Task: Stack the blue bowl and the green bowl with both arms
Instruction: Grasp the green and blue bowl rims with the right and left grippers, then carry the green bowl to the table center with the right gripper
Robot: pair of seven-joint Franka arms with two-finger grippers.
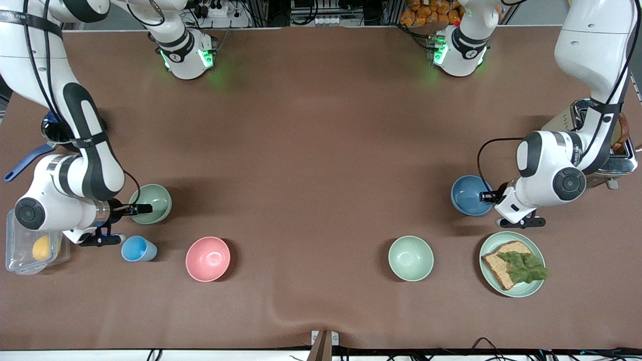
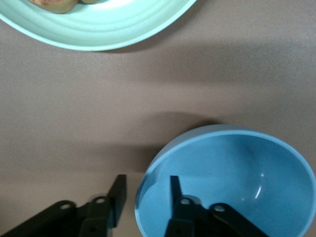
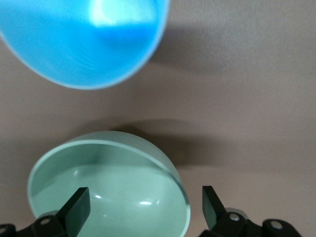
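Blue bowl: one; green bowls: two.

Brown-covered table, cluttered cables and shelving along its edge

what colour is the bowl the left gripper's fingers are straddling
Medium blue, with a paler rim: the blue bowl, seen best in the left wrist view.

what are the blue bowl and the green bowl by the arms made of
Blue bowl: probably plastic, possibly melamine; smooth, evenly coloured wall, paler rim, only small soft glints, so a matte to satin finish. Green bowl: looks like the same material in sage green, thin even rim, a few faint highlights inside. Neither looks glazed or metallic.
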